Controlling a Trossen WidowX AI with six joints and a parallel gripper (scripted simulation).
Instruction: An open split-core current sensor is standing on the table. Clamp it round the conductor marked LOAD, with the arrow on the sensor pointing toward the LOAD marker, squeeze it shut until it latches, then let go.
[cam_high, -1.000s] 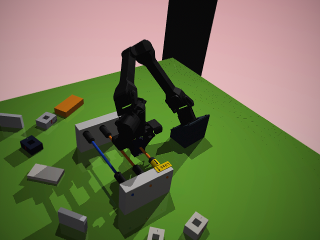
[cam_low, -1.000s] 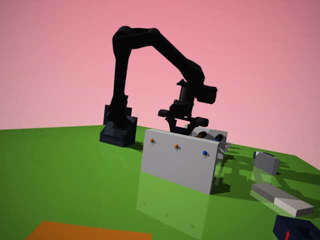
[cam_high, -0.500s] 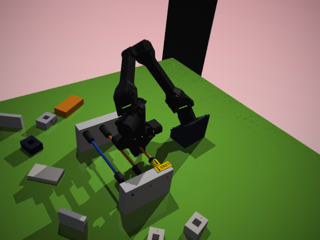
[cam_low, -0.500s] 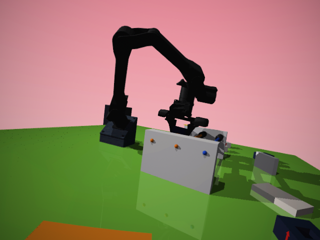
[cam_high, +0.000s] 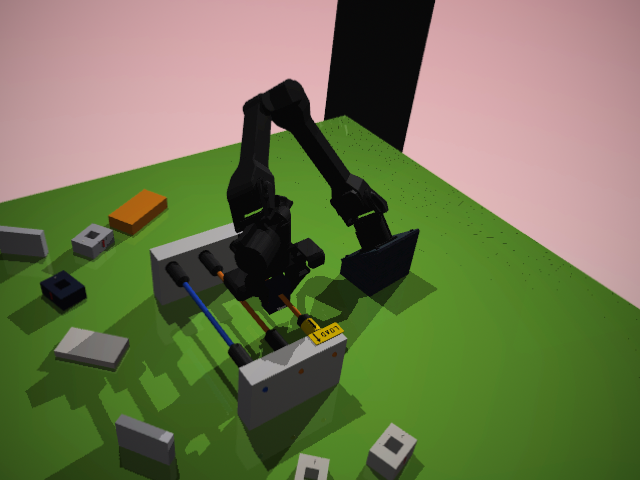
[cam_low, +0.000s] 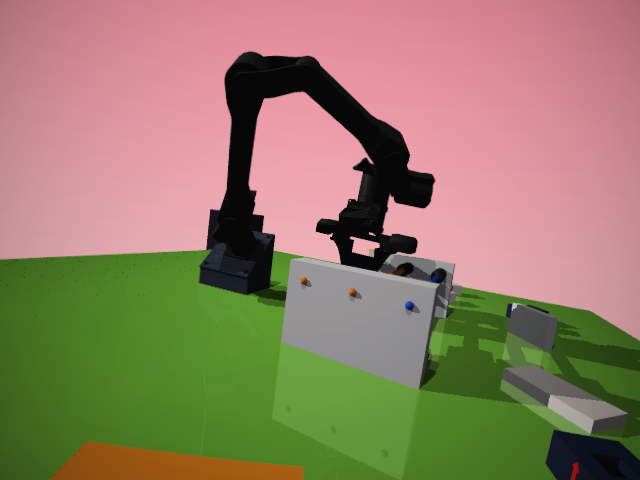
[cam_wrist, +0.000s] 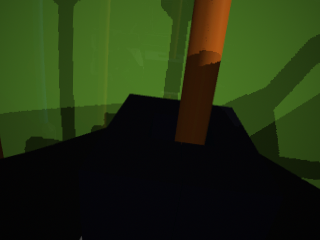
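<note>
The dark current sensor (cam_high: 279, 299) (cam_low: 360, 260) (cam_wrist: 150, 130) is between the fingers of my gripper (cam_high: 276, 296) (cam_low: 363, 257) (cam_wrist: 175, 145), which is shut on it. The sensor is at the orange LOAD conductor (cam_high: 290, 305) (cam_wrist: 204, 75), which runs into its dark outline in the wrist view. Whether its jaws are latched round the conductor cannot be told. Its arrow is hidden or too dark to see. The yellow LOAD marker (cam_high: 326, 334) sits at the near end of that conductor, its printed arrow visible in the top view.
A second orange conductor (cam_high: 254, 316) and a blue conductor (cam_high: 206, 312) run alongside, between two grey end walls (cam_high: 294, 382) (cam_low: 356, 330). Around stand a dark block (cam_high: 63, 290), pale blocks (cam_high: 398, 457), grey slabs (cam_high: 90, 348) and an orange block (cam_high: 136, 209).
</note>
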